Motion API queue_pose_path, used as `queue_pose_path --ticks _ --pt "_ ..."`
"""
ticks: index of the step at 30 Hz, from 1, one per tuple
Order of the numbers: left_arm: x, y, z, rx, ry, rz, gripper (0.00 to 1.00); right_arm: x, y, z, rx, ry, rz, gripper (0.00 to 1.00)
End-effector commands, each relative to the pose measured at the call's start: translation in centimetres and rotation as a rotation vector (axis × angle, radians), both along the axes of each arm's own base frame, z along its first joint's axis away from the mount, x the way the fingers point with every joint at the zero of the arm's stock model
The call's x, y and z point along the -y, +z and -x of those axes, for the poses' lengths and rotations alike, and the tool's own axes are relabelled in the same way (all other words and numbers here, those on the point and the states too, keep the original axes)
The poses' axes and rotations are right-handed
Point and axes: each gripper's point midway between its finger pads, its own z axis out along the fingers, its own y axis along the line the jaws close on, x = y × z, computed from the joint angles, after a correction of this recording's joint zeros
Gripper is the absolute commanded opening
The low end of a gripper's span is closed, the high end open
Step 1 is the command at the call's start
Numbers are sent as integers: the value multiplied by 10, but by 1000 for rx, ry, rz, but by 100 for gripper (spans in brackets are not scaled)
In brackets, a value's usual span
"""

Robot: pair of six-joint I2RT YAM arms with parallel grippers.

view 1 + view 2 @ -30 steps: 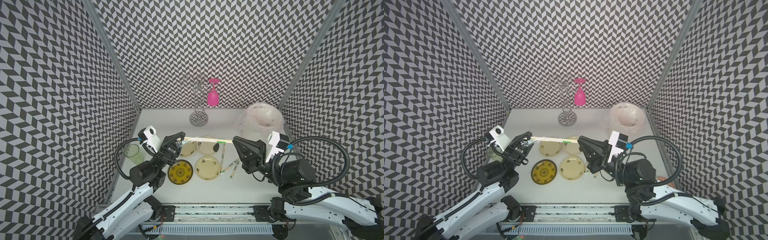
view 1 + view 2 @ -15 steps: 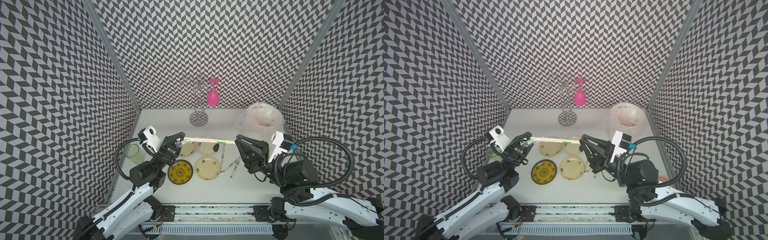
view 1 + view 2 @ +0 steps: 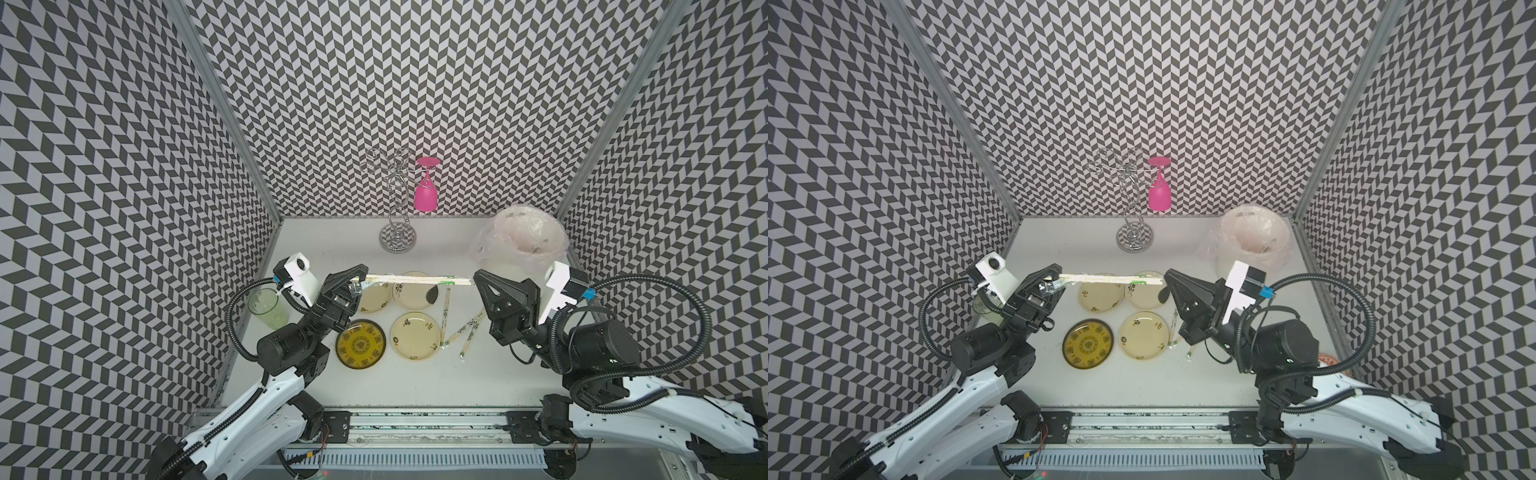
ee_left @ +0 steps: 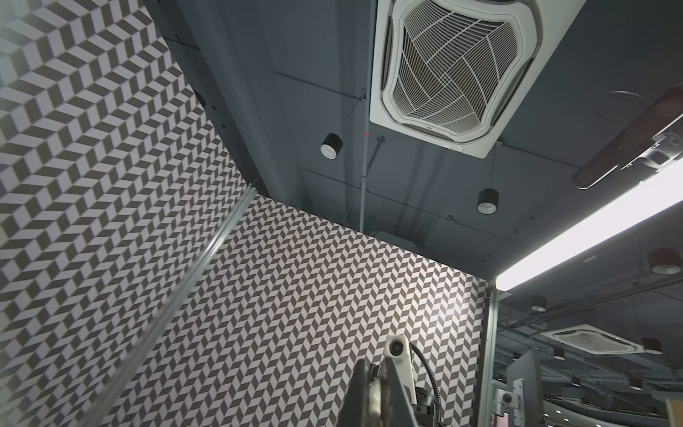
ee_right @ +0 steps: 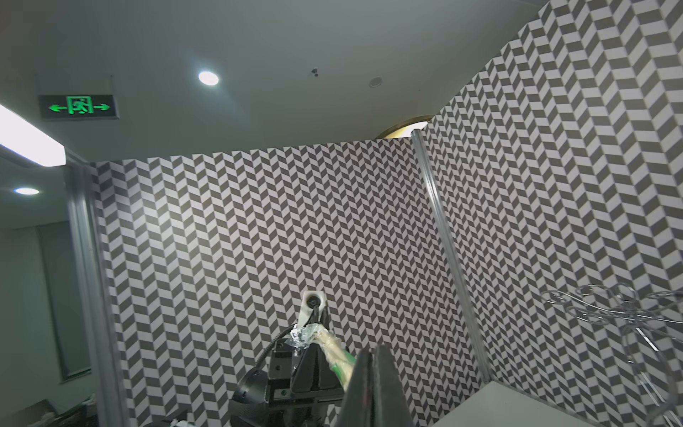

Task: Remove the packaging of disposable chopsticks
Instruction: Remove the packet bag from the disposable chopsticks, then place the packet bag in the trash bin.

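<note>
landmark: the dark plate [image 3: 360, 344], yellow-patterned, sat near the front of the table [image 3: 332, 245]; every place below was reckoned from it.
chopsticks [image 3: 417, 279]: one pair hung level in the air beyond the dark plate, above the pale plates [image 3: 415, 293] behind it, and spanned the gap between the two arms.
packaging [image 5: 334, 351]: the clear sleeve was on that pair, crumpled at the end nearest the dark plate and printed green toward the far end.
left gripper [image 3: 360, 277]: it was raised just beyond the dark plate. Its fingers were clamped on the crumpled end, plastic and sticks together, which I judged to be the anchor for a pull.
right gripper [image 3: 476, 274]: it was well to the right of the dark plate, at the pair's free tip, with its fingers fully closed. Whether they pinched the sleeve could not be told, since in the right wrist view the plastic ran in behind one finger.
height: the pair was probably held clear of the crockery so the sleeve could slide off lengthways without snagging.
loose pairs [image 3: 446, 307]: more wrapped pairs lay flat to the right of the dark plate, past the pale plate beside it, apparently waiting their turn.
bin [image 3: 511, 226]: it was lined and stood far beyond and to the right of the dark plate, likely placed there for stripped sleeves.
progress: the sleeve was not yet off.
</note>
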Motion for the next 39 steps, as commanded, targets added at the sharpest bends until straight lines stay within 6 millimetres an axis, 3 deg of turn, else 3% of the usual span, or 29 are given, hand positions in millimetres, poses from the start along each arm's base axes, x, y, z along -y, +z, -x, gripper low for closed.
queue_pose_path --ticks 1,8,13,16,22,25,31,39 --pt "-12 -6 -6 -44 123 -29 0 47 20 -17 -25 -201 -74 0" --pt "-25 -9 -4 -65 196 -33 0 83 30 -30 -34 -391 -88 0" --pt "-41 -7 1 -71 286 -23 0 118 43 -44 -23 -622 -71 0" --pt "-55 -3 9 -62 354 -10 0 124 52 -60 -15 -747 -10 0" --pt "-63 1 10 -64 412 -10 0 115 60 -117 -26 -920 150 0" --pt "-62 4 8 -65 418 -16 0 126 55 -154 -45 -1053 228 0" --pt "-55 7 5 -59 405 -45 0 188 28 -229 -146 -1227 280 0" --pt "-49 6 0 -63 408 -78 0 259 -14 -299 -292 -1321 326 0"
